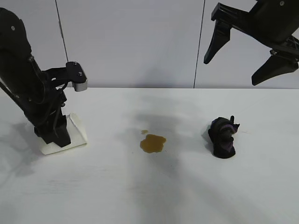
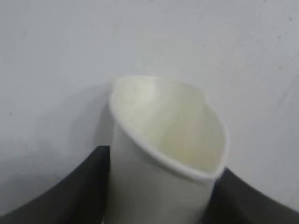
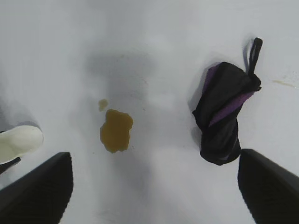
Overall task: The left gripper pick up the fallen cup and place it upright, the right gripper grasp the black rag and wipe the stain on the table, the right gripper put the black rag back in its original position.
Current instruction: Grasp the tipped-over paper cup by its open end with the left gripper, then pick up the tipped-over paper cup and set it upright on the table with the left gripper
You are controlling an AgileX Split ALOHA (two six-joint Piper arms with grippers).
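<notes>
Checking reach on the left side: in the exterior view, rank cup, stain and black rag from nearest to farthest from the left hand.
1. Cup: at the table's left, lying on its side, clamped in the left hand.
2. Stain: mid-table, to the cup's right.
3. Black rag: far right, below the raised, open right hand.

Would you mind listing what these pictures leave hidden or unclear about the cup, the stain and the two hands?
- Cup: in the exterior view the left hand covers most of it; the left wrist view cuts off its base.
- Left hand's fingertips: one hidden in the exterior view; the left wrist view shows only finger edges beside the cup.
- Right hand: its wrist view crops all but the fingertips.
- Stain: depth unreadable.
- Rag: underside hidden.
</notes>
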